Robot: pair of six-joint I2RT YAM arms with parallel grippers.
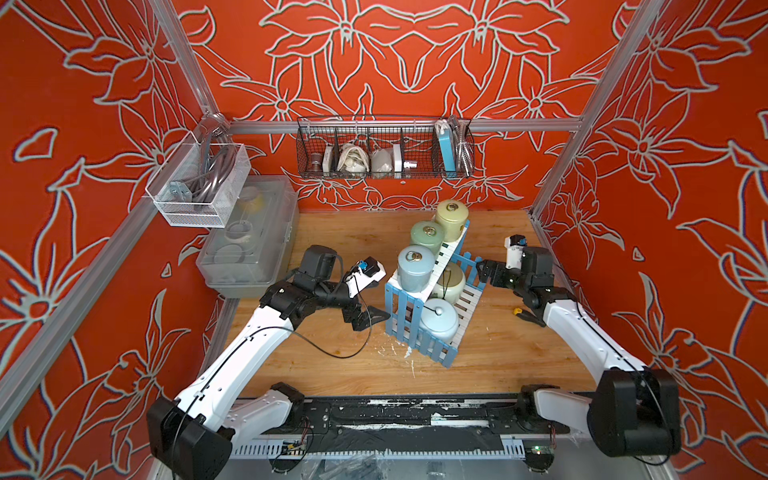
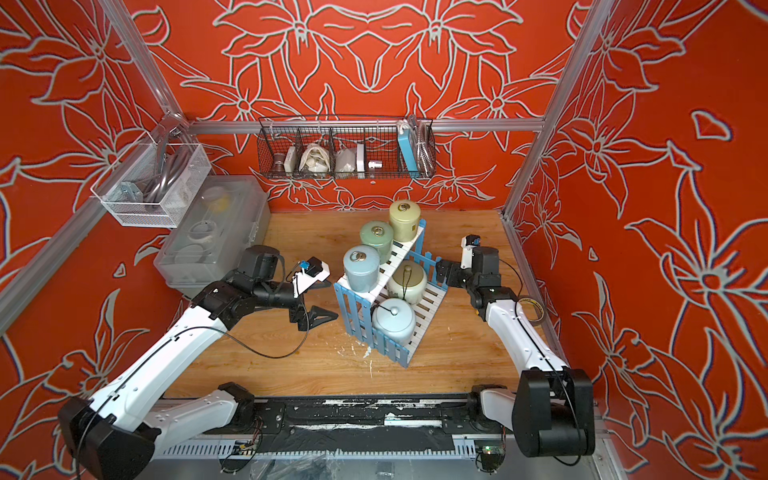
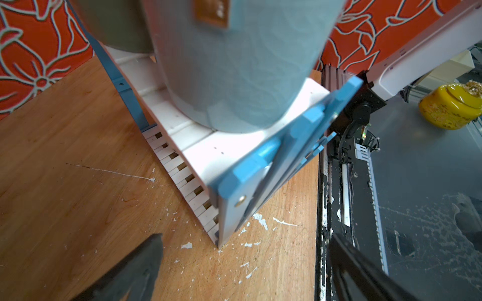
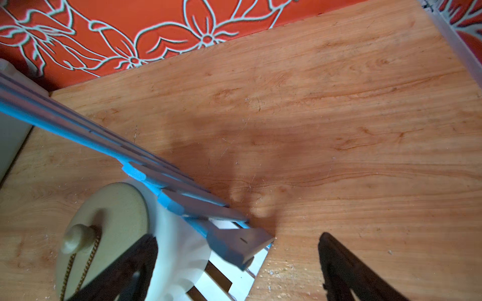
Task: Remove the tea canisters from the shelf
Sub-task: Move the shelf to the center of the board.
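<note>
Tea canisters (image 1: 415,268) all sit on the shelf (image 1: 432,347) in the middle of the counter (image 1: 498,353), three up top and two below. The left claw (image 1: 372,320) and right claw (image 1: 484,274) hang open and empty, one on each side, likely so each can reach the nearest ones. The brown tag (image 3: 212,13) on one of them is too blurry to read.

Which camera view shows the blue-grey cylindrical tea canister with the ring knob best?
Both top views: the blue-grey cylindrical canister stands whole on the upper tier of the light blue picket-fence shelf, lid and ring visible. The left wrist view shows only its blurred side wall; the right wrist view misses it.
</note>
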